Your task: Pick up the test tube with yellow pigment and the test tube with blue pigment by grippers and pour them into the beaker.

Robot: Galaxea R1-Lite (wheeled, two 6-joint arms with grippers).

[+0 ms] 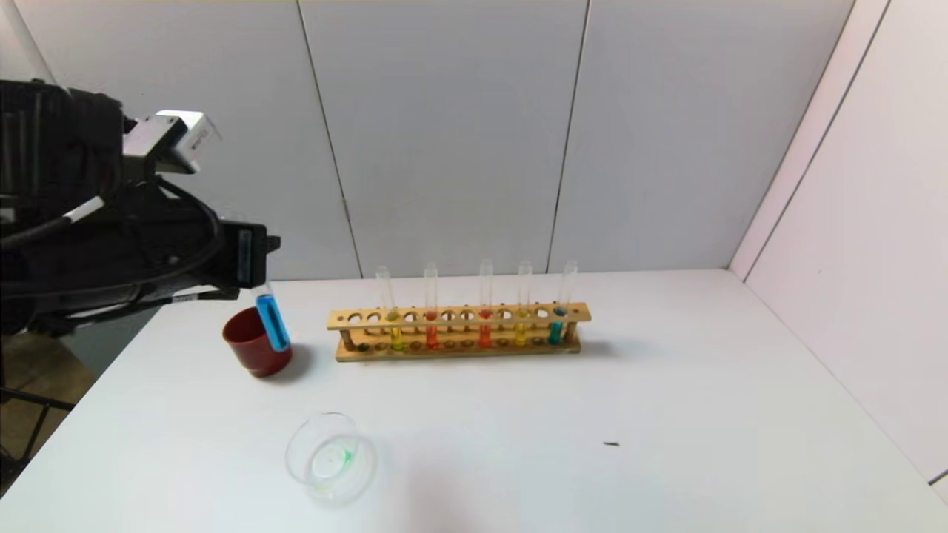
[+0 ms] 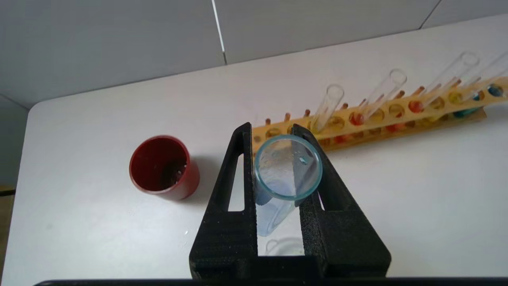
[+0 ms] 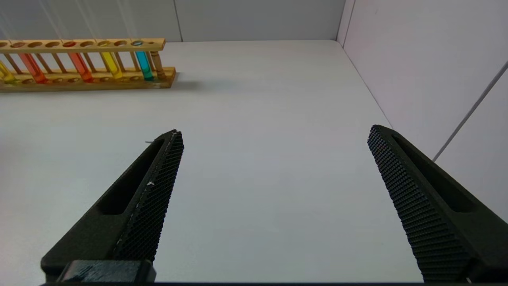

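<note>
My left gripper (image 1: pixel 259 277) is shut on the test tube with blue pigment (image 1: pixel 272 322), holding it nearly upright in the air in front of the red cup. From the left wrist, the tube's open rim (image 2: pixel 287 167) sits between the black fingers (image 2: pixel 238 171). The beaker (image 1: pixel 331 457) stands near the table's front with a faint green trace inside; a sliver of it (image 2: pixel 283 246) shows between the jaws. The test tube with yellow pigment (image 1: pixel 397 337) stands at the left of the wooden rack (image 1: pixel 459 318). My right gripper (image 3: pixel 274 131) hangs open over bare table, out of the head view.
A dark red cup (image 1: pixel 255 340) stands left of the rack. The rack also holds two orange-red tubes, another yellow tube (image 1: pixel 521 333) and a teal one (image 1: pixel 555 329). A small dark speck (image 1: pixel 611 444) lies at the front right. Walls close the back and right.
</note>
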